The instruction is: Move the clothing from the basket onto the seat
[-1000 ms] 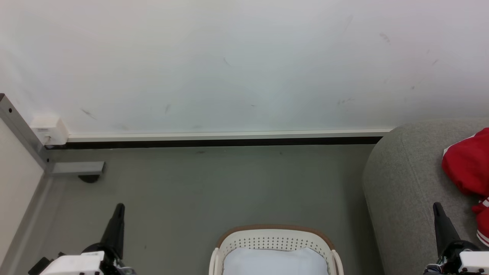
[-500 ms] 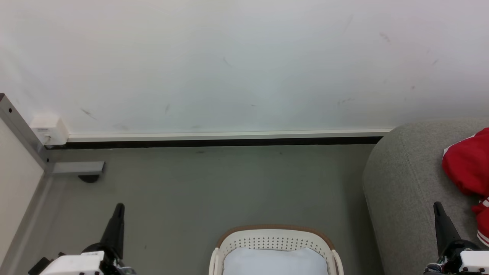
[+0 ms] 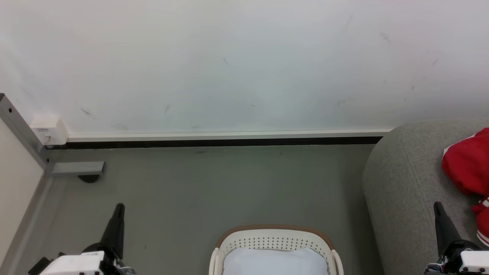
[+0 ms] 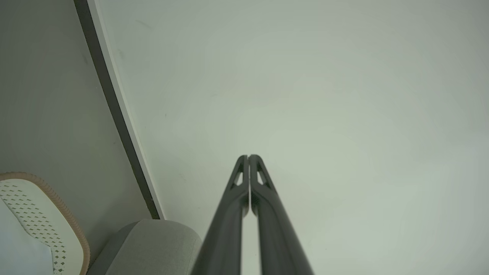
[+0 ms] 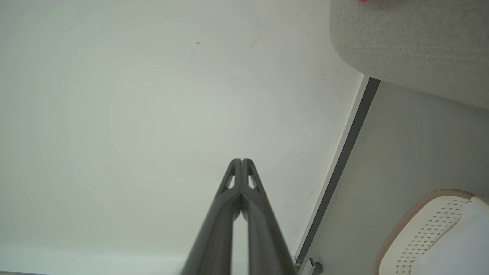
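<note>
Clothing, bright red, crumpled, white-striped trim

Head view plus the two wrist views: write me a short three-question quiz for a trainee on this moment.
1. True or false: the red clothing lies inside the basket.
2. Multiple choice: the left gripper has its jaws A) wide open, B) shut on nothing, C) shut on fabric.
3. Short answer: what shows inside the basket, and what does the right gripper hold?
Key: 1 false, it lies on the grey seat. 2 B. 3 a white pad; nothing, its jaws are shut.
</note>
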You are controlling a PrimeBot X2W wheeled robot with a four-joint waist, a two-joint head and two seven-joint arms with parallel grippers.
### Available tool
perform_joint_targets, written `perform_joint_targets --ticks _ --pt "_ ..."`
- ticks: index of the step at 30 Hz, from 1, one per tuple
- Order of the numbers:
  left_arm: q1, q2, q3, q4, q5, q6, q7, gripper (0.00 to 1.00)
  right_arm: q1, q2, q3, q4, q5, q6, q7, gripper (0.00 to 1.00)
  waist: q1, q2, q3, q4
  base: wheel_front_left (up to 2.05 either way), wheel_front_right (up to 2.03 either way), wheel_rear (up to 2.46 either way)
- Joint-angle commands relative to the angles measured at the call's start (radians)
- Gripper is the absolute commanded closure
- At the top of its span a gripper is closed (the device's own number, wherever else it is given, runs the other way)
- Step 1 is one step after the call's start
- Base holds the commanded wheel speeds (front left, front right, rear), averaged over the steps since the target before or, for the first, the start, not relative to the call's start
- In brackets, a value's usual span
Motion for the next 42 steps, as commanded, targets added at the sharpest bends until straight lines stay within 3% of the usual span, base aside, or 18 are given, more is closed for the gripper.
perform_joint_targets --ticks 1,42 --pt "-0.008 0.002 0.003 0.001 -0.014 -0.006 0.005 1.0 -0.009 -0.005 -0.004 -0.004 0.003 -0.002 0.002 1.0 0.0 0.0 0.0 0.0 0.0 0.0 0.0" --pt "-0.008 0.002 0.003 0.001 -0.014 -0.006 0.005 1.0 -0.009 0.0 -0.009 -0.004 -0.004 -0.002 0.008 1.0 0.0 0.0 0.0 0.0 0.0 0.0 0.0"
